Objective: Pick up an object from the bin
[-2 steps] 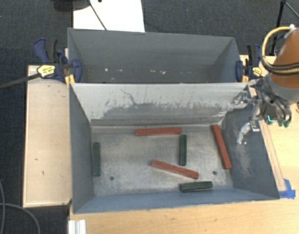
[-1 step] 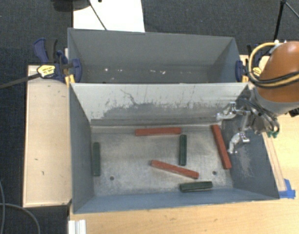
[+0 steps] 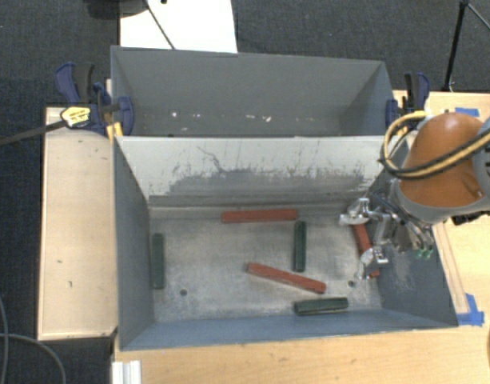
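Your short red stick [image 3: 370,264] is at the right of the frame, close to the bin's right wall. It is not pinched in the pincer [image 3: 367,238], whose two metal fingers are spread wide apart over it. It is tilted, upper end leaning left, and you cannot tell whether its lower end touches the floor. It is a slim, straight, matte bar and looks rigid, so judge any hold as narrow and likely to pivot. To its left, apart from it, similar bars lie flat and unstacked: a dark green bar [image 3: 299,246] standing vertical in the frame, a longer red bar [image 3: 284,278] lying slantwise, and a green bar [image 3: 320,306] by the front wall. Farther off are a red bar [image 3: 259,215] along the back and a green bar [image 3: 157,260] at the left. The bin [image 3: 252,166] is scuffed grey metal, and its sloped walls probably settle things onto the floor.
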`<state>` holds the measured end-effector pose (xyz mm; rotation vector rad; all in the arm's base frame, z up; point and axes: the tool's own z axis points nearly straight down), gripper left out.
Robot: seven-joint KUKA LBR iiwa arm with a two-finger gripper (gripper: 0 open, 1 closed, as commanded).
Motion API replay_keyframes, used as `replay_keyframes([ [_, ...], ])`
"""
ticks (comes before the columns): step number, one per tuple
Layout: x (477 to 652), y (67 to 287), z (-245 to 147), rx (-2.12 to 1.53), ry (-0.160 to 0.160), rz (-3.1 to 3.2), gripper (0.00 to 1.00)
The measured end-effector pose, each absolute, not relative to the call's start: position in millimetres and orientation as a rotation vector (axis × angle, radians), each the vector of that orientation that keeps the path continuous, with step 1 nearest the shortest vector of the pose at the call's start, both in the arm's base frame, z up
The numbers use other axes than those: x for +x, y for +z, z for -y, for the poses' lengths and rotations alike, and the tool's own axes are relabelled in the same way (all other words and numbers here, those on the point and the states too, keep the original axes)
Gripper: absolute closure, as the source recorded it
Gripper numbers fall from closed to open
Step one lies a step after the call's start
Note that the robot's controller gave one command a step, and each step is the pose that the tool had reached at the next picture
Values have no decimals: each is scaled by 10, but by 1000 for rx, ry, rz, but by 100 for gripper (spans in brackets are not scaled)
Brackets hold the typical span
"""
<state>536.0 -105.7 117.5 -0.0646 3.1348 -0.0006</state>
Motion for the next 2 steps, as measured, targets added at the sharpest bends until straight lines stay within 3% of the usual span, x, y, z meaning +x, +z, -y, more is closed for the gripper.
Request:
replay_keyframes([
  [1, 5271, 747, 900, -39, 0, -3139, 0],
  [2, 5231, 868, 602, 168, 0, -3134, 0],
])
